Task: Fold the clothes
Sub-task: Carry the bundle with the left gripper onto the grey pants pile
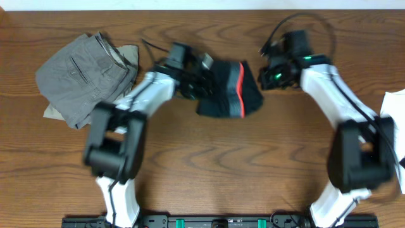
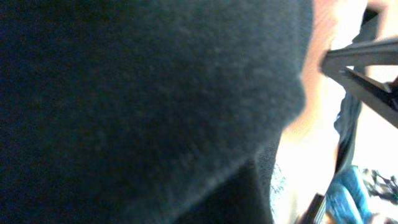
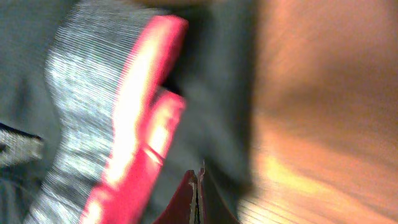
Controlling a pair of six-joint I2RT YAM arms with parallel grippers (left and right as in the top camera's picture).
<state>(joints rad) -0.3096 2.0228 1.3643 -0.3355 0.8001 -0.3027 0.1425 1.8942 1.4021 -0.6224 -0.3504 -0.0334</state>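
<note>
The clothes lie as a small dark bundle at the back middle of the table, the red-edged grey waistband on top. My left gripper is at the bundle's left edge. Dark fabric fills almost all of the left wrist view and hides the fingers, so the gripper looks shut on the cloth. My right gripper is just off the bundle's right edge. In the right wrist view the gripper is shut, fingertips together with nothing between them, over dark fabric beside the red band.
Folded grey trousers lie at the back left on a khaki piece. A white item sits at the right edge. Bare wood lies in front of the bundle. A black rail runs along the front edge.
</note>
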